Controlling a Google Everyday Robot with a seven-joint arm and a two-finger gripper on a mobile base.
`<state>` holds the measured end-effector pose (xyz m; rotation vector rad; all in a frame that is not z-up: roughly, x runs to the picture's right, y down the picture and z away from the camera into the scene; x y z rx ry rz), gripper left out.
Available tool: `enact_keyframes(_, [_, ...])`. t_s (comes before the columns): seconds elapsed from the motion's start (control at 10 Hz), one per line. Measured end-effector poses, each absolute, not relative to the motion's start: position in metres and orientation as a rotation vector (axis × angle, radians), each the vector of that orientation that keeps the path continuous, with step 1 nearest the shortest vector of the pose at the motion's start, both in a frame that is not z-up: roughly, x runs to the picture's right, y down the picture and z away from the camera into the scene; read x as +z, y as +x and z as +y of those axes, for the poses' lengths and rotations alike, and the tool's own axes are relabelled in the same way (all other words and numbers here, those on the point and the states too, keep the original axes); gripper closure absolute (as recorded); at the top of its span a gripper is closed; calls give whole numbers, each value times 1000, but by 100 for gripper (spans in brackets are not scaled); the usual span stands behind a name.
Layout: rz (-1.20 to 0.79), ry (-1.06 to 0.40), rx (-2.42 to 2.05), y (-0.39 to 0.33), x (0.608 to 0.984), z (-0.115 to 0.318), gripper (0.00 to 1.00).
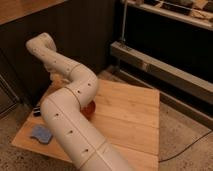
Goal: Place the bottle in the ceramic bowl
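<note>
Wooden counter (130, 115) is standing on a speckled floor (186, 142), and the white arm (70, 125) is reaching over it from the bottom edge. The arm is rising to a thick elbow near the middle of the counter, going up and left, then bending down toward the far left corner. The jaws are hanging at that end, high over the far left part of the counter, mostly hidden behind the arm. They are shut, but I cannot tell if they are holding anything. The red-orange bowl (91, 109) is sitting just beside the elbow, with only a part showing. The bottle is not showing; the arm is covering that area. A blue thing (40, 133) is lying near the front left corner, and a black bar (36, 111) is lying at the left edge, apart from the bowl.
</note>
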<state>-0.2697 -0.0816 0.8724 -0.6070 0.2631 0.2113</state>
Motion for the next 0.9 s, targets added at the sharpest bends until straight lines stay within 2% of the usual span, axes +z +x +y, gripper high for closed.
enact_keyframes(0.6, [136,-678,500,-321,820,-66,100])
enact_keyframes(0.9, [110,-673,579,-297,796,-43,100])
